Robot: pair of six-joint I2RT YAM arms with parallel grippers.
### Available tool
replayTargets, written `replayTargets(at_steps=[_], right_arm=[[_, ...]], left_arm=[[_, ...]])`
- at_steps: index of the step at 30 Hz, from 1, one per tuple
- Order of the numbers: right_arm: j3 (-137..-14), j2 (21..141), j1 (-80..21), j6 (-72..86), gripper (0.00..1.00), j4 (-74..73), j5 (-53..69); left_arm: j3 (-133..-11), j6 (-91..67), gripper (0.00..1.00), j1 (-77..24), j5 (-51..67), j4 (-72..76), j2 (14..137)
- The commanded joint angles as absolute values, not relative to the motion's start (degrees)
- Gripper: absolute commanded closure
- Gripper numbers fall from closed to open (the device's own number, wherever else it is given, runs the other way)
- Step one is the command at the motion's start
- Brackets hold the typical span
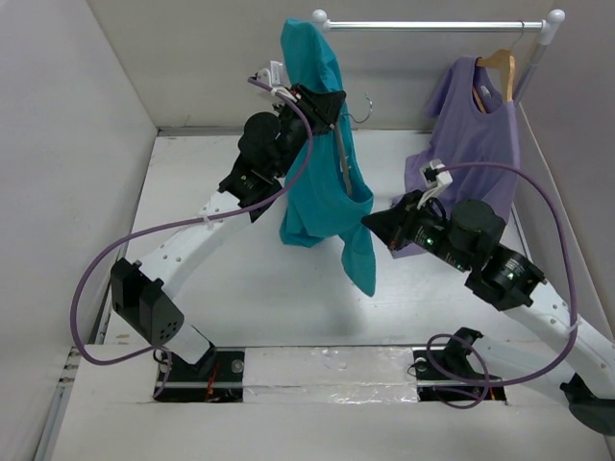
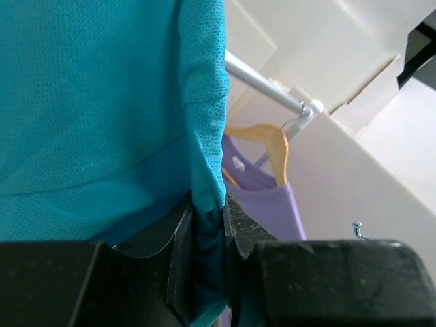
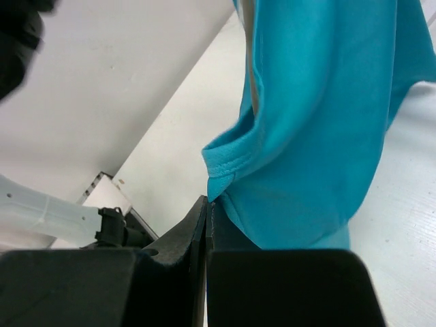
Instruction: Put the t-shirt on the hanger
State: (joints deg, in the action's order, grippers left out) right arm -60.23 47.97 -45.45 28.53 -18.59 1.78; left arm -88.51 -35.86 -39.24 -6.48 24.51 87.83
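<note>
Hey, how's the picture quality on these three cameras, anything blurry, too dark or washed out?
Top view: even soft light, everything sharp, only faint shadows on the table. Left wrist view: t-shirt weave crisp, purple top behind slightly soft, left fingers nearly black. Right wrist view: right fingers just as dark, a black blur in the top left corner.

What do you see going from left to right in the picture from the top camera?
left arm's elbow → t-shirt → purple top → rail's end knob
</note>
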Motion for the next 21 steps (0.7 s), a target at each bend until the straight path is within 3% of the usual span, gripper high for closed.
replayTargets(at_steps=[1, 13, 21], right_arm=[[-65.29, 48.51, -45.35, 28.92, 1.00, -23.20, 0.35], [-84.54, 61.25, -47.63, 31.20, 1.00, -28.82, 7.91], [-77.61, 68.56, -48.25, 33.84, 1.00, -27.07, 8.18]], left_arm=[[-85.88, -35.33, 1.00, -38.94, -4.13, 33.04, 81.92], [-77.87, -41.83, 1.00, -38.94, -1.93, 35.42, 81.30], [-76.91, -49.12, 1.00, -37.45, 3.77, 25.87, 80.07]])
